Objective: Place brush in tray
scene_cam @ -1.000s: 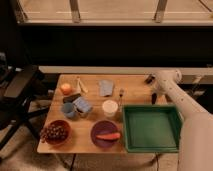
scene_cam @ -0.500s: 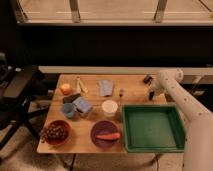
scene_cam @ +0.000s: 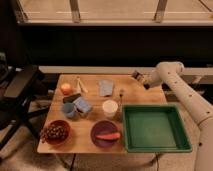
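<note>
Camera view puts the gripper [scene_cam: 137,76] over the far right edge of the table [scene_cam: 137,97], at the end of the white arm [scene_cam: 176,84] that reaches in from the right. Whether it is wide, narrow or carrying anything cannot be told.

The brush [scene_cam: 120,94] appears to be the small dark object at the gripper. Whether it is held or lifted clear of the table cannot be told. Which end is the head is too small to tell. It sits over the far right of the table, beyond the tray [scene_cam: 150,107], outside the rim.

The task looks under way. There is only one arm. Whether the pick is done cannot be told. The carry into the tray would be short.
</note>
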Controlling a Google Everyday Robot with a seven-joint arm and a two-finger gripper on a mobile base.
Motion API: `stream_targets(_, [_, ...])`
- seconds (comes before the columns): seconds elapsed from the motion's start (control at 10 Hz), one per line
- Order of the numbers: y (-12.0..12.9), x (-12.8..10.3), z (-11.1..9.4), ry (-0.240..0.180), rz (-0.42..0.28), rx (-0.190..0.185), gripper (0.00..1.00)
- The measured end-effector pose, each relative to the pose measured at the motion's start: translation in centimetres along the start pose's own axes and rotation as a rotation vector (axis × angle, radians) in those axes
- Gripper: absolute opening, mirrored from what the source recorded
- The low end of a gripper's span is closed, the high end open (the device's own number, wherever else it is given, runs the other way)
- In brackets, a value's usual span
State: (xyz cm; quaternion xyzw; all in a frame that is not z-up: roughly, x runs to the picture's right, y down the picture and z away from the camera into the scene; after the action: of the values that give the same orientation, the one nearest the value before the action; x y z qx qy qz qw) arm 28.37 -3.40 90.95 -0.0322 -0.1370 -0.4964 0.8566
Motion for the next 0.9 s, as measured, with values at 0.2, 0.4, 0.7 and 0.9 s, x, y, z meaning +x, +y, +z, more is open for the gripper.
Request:
stream_targets(0.2, [-0.9, -0.6, -3.0, 0.007, -0.020, 0.056, 0.00])
stream_targets(0.4, [-0.9, -2.5, -5.6, -0.004, -0.041, 0.069, 0.00])
stream_targets(0.7, [0.8, -6.4, -9.1, -0.034, -0.044, 0.051, 0.00])
stream_targets(0.9, [0.7, -6.7, -9.3, -0.037, -0.045, 0.050, 0.00])
